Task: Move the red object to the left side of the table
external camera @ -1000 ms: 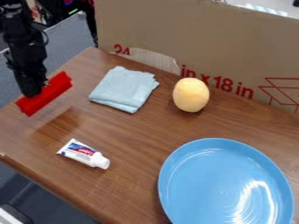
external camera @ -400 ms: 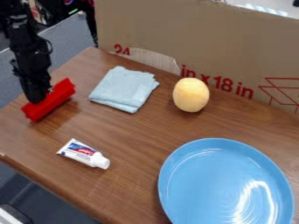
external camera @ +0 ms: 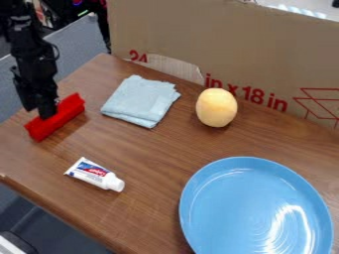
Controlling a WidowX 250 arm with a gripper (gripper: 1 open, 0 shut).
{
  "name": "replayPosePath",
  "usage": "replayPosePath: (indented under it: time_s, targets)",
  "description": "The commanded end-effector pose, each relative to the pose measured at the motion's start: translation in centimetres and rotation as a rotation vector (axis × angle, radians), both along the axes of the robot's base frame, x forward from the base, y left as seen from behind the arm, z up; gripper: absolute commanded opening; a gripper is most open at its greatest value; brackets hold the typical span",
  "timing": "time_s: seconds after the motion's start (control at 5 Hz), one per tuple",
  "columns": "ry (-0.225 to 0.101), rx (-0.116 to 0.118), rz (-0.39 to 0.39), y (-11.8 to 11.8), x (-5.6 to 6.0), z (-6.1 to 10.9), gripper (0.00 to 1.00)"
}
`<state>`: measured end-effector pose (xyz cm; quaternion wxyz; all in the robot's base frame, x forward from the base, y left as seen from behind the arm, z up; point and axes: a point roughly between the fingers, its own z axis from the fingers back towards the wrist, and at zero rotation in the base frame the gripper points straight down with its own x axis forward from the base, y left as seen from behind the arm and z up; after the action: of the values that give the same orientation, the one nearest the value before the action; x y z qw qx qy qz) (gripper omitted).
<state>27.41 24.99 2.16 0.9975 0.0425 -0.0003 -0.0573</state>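
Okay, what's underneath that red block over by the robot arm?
The red block lies flat on the wooden table; nothing else shows beneath it. The pincer above covers part of its top.

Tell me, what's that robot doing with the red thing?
The robot arm is at the left end of the table, and its tool points down right at the red object. The red object lies flat on the wood near the left edge. The picture doesn't show clearly whether the tool is gripping it. The blue cloth, the yellow ball, the toothpaste tube and the blue plate sit untouched.
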Motion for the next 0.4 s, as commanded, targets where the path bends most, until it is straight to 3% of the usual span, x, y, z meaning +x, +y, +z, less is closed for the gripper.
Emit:
replayPosePath:
  time_s: [0.0,0.2]
  targets:
    - [-0.036,0.044,0.010,0.90,1.34,1.69,1.00]
    - [-0.031,0.047,0.013,0.66,2.08,1.38,1.00]
